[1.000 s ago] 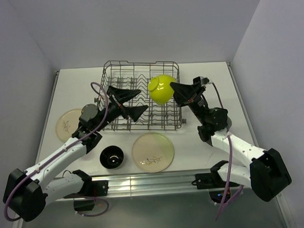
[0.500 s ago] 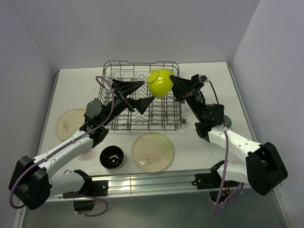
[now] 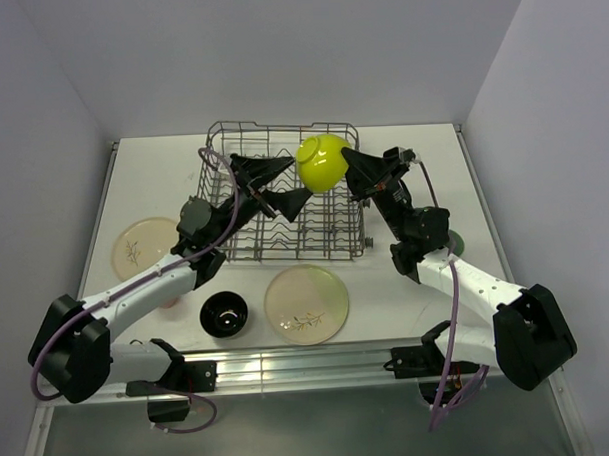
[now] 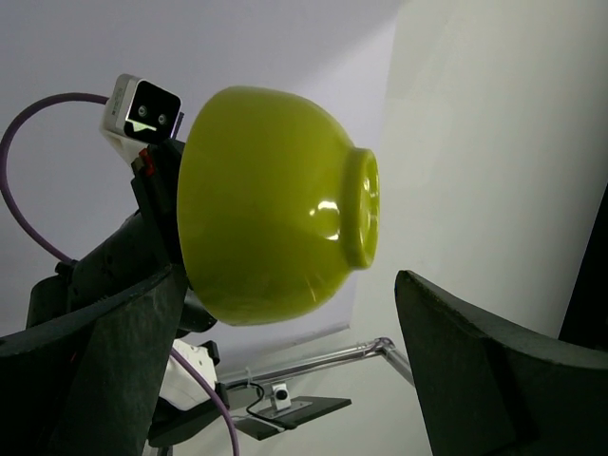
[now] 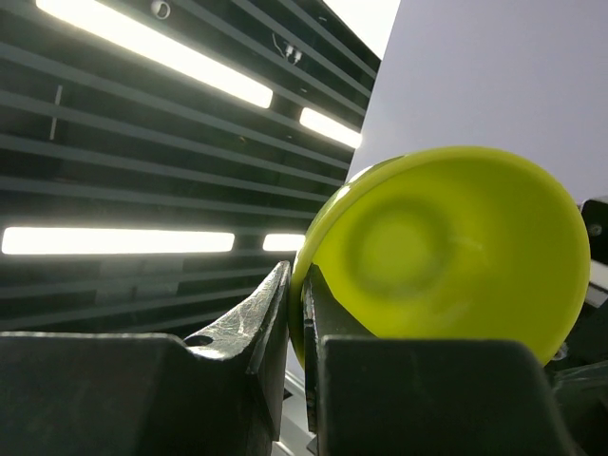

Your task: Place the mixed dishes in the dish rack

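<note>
**Change of state**

- The black bowl (image 3: 225, 314), the large plate (image 3: 307, 303) and the small plate (image 3: 138, 246) lie on the table (image 3: 163, 173) in front of and left of the dish rack (image 3: 285, 229). Their positions are unchanged over the last second. None of them is loaded yet.
- The left arm has advanced over the rack. The left fingers (image 3: 293, 194) remain spread to full width and grasp nothing. They now stand just beside the lime bowl (image 3: 320, 162).
- The right fingers (image 3: 348, 164) remain clenched on the rim of the lime bowl. The bowl has moved slightly farther back. It hangs in the air over the far right part of the rack, turned on its side.
- In the left wrist view the bowl (image 4: 275, 204) sits between the two spread fingers with its foot pointing right.

**Meaning for the task**

The layout suggests a handover, or a two-arm reorientation, before the bowl goes into the tines. The bowl is not yet seated.

**Limits of view**

- A pale green edge (image 3: 455, 245) shows behind the right elbow. Most of it is covered, so the object cannot be identified.
- Whether the left fingers touch the bowl cannot be determined.
- The right wrist view shows the open inside of the bowl against ceiling lights and the wall. The rack below is out of frame.
- The height of the bowl above the tines cannot be judged from above.
</note>
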`<action>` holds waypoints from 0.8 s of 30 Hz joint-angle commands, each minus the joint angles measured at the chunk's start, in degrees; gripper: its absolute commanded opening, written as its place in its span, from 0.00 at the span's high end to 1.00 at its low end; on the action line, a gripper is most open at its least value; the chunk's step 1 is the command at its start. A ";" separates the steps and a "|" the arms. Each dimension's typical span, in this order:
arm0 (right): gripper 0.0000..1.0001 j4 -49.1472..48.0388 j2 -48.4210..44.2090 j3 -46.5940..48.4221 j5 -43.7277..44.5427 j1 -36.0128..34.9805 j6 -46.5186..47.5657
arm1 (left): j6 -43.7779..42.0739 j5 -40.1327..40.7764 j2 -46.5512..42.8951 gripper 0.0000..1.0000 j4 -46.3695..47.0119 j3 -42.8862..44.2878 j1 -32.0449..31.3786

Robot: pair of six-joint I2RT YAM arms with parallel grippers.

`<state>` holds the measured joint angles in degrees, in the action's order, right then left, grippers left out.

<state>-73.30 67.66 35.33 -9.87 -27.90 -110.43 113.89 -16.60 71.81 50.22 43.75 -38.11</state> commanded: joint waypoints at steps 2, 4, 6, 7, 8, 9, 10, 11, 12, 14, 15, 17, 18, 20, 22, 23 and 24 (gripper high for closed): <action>1.00 -27.78 -0.25 3.25 1.61 -0.75 -0.84 | 7.67 0.34 2.45 0.01 6.30 4.15 -1.18; 1.00 -27.69 -0.25 3.52 1.61 -0.84 -1.01 | 8.54 1.04 3.33 0.01 7.78 3.98 -1.44; 1.00 -27.69 -0.68 3.08 1.52 -0.84 -1.10 | 9.94 1.74 4.21 0.01 12.33 3.01 -1.44; 1.00 -27.69 -0.77 2.82 1.34 -0.84 -0.84 | 11.26 2.62 5.17 0.01 14.19 2.66 -1.44; 1.00 -27.69 -0.86 2.46 1.34 -0.84 -0.75 | 11.79 2.97 5.62 0.01 15.69 2.49 -1.44; 1.00 -27.78 -0.95 1.77 1.34 -0.84 -0.75 | 12.23 3.06 6.14 0.01 18.05 2.48 -1.53; 1.00 -27.69 -0.95 1.41 1.34 -0.84 -0.92 | 12.76 3.24 7.02 0.01 18.77 2.66 -1.44; 1.00 -27.78 -1.04 1.06 1.26 -0.84 -0.84 | 12.94 3.15 7.55 0.01 19.47 3.18 -1.44; 1.00 -27.78 -1.21 0.36 1.17 -0.84 -0.66 | 13.11 3.15 7.90 0.01 20.26 3.45 -1.53; 1.00 -27.86 -1.39 -0.52 0.99 -0.84 -0.40 | 13.73 3.24 8.96 0.01 22.11 4.06 -1.79; 1.00 -27.86 -1.56 -0.70 0.90 -0.84 -0.31 | 13.91 3.33 9.31 0.01 22.47 4.15 -1.79; 1.00 -27.78 -1.65 -0.88 0.73 -0.93 -0.31 | 14.43 3.59 9.93 0.01 23.69 4.07 -1.97; 1.00 -27.86 -1.74 -1.23 0.73 -1.01 -0.31 | 14.61 4.29 10.19 0.04 24.48 4.07 -1.97; 1.00 -27.86 -2.18 -1.84 0.73 -1.02 -0.05 | 15.40 4.91 10.89 0.05 26.67 3.89 -1.97; 1.00 -27.86 -2.88 -2.81 0.55 -1.02 0.39 | 16.10 5.26 11.77 0.10 28.00 4.06 -1.97; 1.00 -27.86 -3.06 -3.07 0.55 -1.02 0.48 | 16.28 5.18 12.03 0.11 28.53 4.50 -1.97; 1.00 -27.86 -3.06 -3.60 0.55 -1.02 0.48 | 16.28 4.91 12.12 0.13 28.53 4.77 -2.06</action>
<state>-73.87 66.67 32.71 -9.28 -28.42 -110.37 114.72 -13.41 83.85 69.71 45.43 -39.97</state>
